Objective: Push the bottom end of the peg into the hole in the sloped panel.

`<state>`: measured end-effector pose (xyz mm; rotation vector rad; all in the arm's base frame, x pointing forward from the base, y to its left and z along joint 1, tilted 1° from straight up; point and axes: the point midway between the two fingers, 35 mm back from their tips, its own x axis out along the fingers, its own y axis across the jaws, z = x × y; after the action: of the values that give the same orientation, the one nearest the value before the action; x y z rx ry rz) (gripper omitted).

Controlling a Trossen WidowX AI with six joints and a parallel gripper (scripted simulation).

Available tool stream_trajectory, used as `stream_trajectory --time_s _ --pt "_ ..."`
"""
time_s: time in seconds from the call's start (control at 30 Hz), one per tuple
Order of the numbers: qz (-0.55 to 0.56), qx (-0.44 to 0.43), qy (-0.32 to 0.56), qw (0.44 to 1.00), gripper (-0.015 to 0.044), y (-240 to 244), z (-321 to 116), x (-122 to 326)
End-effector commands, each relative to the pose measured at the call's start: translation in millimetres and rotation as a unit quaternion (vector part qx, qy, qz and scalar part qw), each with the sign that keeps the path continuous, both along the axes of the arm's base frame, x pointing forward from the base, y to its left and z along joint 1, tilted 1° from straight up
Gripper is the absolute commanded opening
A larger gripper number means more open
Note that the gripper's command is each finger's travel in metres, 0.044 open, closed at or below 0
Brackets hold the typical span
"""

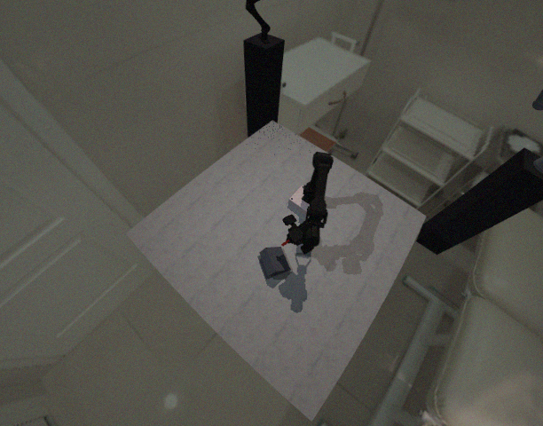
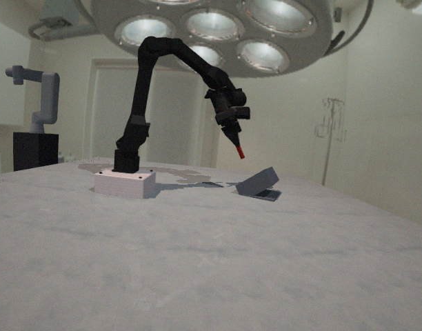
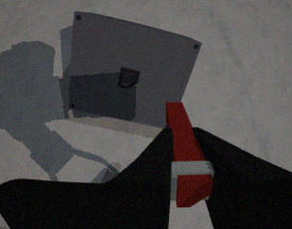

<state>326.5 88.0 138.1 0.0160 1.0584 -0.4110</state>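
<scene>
My gripper is shut on the red peg, which has flat sides and a light grey band near its near end in the wrist view. The peg is held in the air, tilted, above and on the robot's side of the sloped panel. The grey sloped panel stands on the table. Its face shows one dark, flat-sided hole with a pointed side, left of and above the peg in the wrist view. The peg does not touch the panel.
The arm's pale base block stands on the table behind the gripper. The arm's shadow lies over part of the panel's face. Black pedestals stand beyond the table's edges.
</scene>
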Motion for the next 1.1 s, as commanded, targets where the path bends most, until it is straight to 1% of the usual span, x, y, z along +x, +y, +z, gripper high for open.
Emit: stream_trajectory --time_s 0.0,0.73,1.07 --pt "-0.013 0.005 -0.013 1.0 0.0 4.9 1.3 0.7" --pt "-0.065 0.041 -0.066 0.995 0.0 28.8 5.5 -0.8" --pt "-0.075 0.049 -0.076 0.993 0.0 28.3 -7.1 9.7"
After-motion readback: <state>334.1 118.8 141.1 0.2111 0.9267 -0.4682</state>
